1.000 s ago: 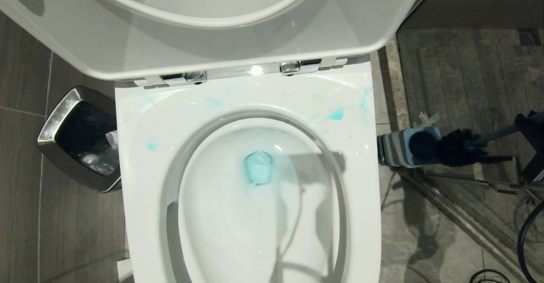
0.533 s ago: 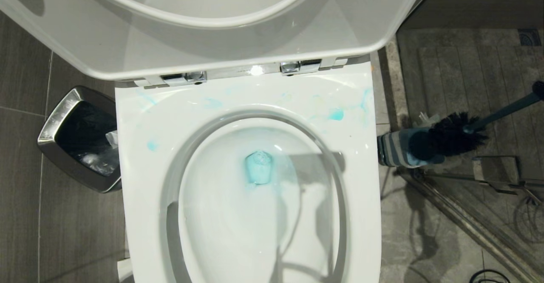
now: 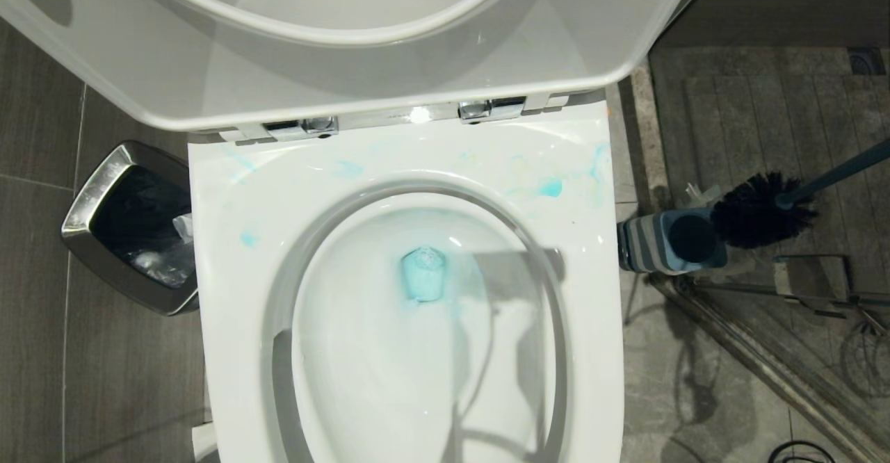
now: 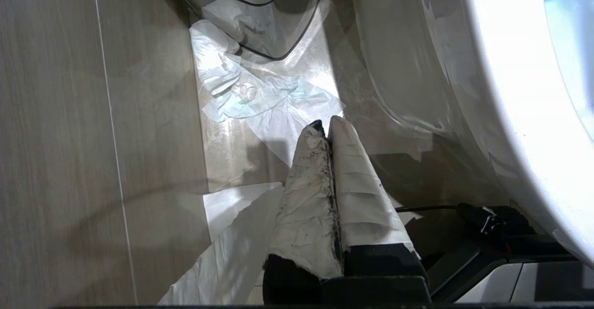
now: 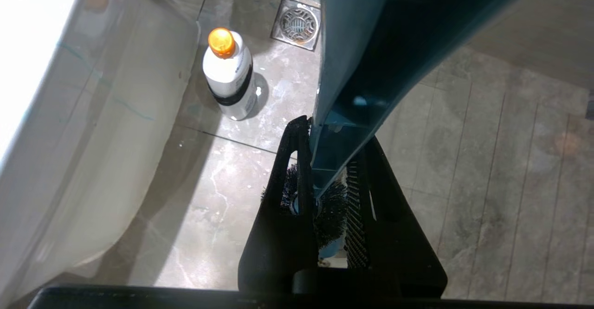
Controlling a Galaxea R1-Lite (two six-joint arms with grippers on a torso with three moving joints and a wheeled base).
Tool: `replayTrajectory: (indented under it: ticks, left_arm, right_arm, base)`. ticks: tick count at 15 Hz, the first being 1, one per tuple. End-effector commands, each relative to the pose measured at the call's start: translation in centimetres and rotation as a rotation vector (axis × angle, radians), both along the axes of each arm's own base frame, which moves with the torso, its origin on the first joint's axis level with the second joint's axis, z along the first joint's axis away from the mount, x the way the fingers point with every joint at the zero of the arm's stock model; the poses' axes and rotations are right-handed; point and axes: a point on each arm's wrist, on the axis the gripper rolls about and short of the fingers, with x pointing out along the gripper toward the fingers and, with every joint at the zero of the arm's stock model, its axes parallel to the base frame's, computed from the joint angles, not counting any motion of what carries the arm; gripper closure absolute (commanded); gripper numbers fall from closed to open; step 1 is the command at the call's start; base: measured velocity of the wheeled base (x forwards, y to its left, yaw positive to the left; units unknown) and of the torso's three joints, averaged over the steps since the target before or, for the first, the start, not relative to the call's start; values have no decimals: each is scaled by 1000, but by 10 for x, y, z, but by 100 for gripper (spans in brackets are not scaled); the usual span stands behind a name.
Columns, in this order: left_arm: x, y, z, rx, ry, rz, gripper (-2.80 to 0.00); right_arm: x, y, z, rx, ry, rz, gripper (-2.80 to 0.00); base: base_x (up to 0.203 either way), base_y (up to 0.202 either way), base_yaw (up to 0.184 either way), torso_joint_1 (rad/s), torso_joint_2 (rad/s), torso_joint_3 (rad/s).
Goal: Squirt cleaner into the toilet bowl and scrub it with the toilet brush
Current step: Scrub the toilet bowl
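While the right gripper [image 5: 327,179] has its jaws clamped on the toilet brush [image 3: 761,211] handle, the bristle head hangs right of the toilet bowl [image 3: 229,240], just beyond its striped holder [image 3: 667,244]. Carry the head left over the rim and lower it toward the cleaner [image 3: 424,275] pooled mid-bowl, keeping drips off the floor. Your right arm lies outside the head view. The left gripper [image 4: 325,130], jaws together, is held well above the floor.
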Motion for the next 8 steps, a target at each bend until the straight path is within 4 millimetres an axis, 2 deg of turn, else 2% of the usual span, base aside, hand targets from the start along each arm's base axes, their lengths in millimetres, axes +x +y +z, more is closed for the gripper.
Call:
replayTrajectory:
  ticks: [1,4,8]
  left_arm:
    - [0,0,0,2,1,1,0]
    - [0,0,0,3,1,1,0]
    - [0,0,0,-4,1,6,0]
  right_arm:
    - [1,0,-1,-7,0,0,0]
    - [1,0,-1,-27,-1,-5,0]
    - [1,0,0,-54,-7,-8,0]
  base:
    - [0,0,0,0,0,0]
    - [0,0,0,-1,0,13]
    - [0,0,0,4,3,160]
